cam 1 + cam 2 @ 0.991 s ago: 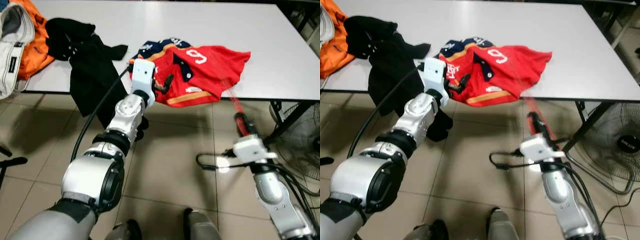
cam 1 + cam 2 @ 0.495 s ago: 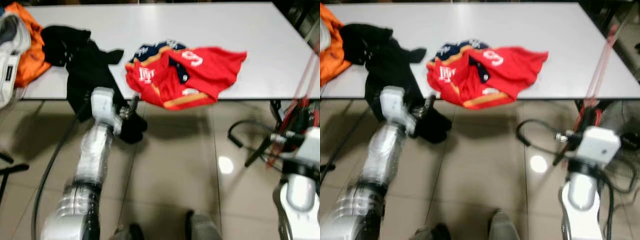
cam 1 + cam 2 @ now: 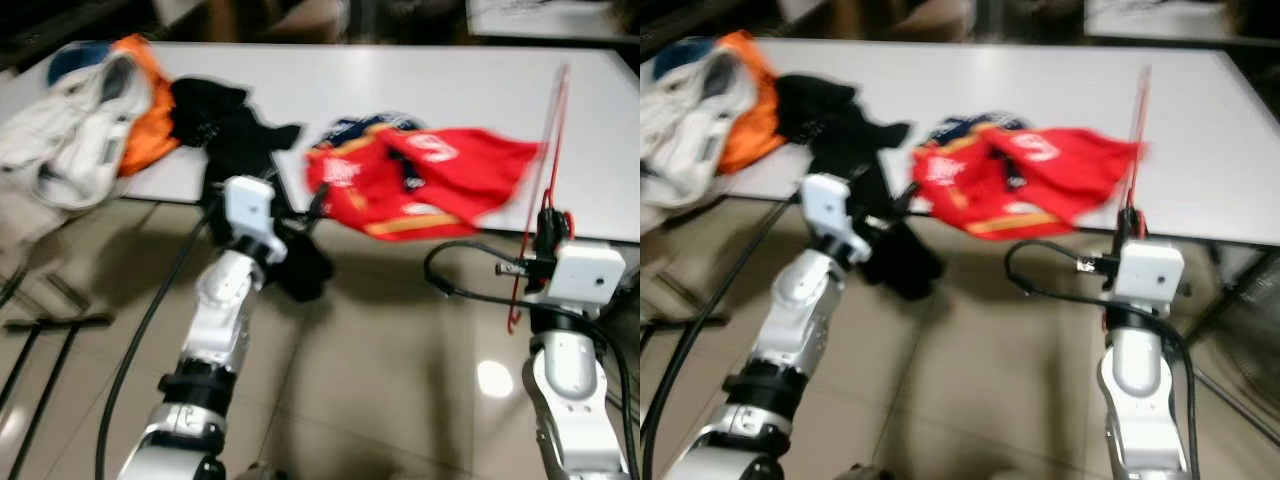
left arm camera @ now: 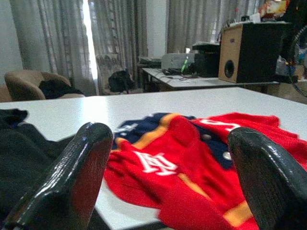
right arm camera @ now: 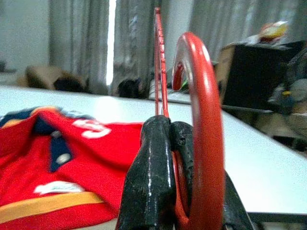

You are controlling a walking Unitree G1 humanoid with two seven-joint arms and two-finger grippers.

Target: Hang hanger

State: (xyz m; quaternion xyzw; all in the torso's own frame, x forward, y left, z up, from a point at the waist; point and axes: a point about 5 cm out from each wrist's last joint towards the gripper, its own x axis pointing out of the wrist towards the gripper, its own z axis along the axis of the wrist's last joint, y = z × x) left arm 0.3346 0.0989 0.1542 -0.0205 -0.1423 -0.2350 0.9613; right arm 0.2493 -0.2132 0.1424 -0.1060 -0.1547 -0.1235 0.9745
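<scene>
Right wrist view: right gripper (image 5: 165, 191) jaws clamp red hanger (image 5: 201, 120); left gripper (image 4: 168, 187) jaws wide.

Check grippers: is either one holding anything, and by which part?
Right gripper is shut on the red hanger, pinched near its hook. Left gripper is open, holding nothing.

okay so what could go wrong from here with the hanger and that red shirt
The right tool pinches the thin red hanger near its hook only, so it may twist or slip. The shirt droops over the table edge and might slide off when the open left tool pulls it.
</scene>
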